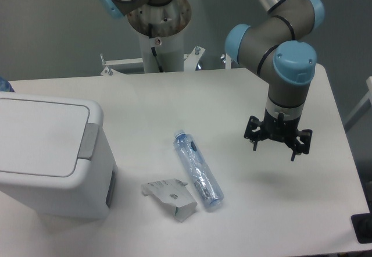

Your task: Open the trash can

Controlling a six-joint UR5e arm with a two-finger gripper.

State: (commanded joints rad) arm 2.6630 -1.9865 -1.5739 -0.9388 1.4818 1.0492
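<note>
The white desk (232, 100) runs off the frame at the bottom and left, against a grey wall. The trash can (49, 152) stands at its left edge, lid shut, partly cut off. The gripper (273, 148) hovers at right, jaws spread wide, empty. A crushed bottle (198, 170) and carton (170, 195) lie between.

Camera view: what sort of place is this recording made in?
Most likely a robotics lab test bench, not a home: a pedestal-mounted arm with its end effector over a bare white table, staged with a trash can, bottle and crushed carton.
</note>
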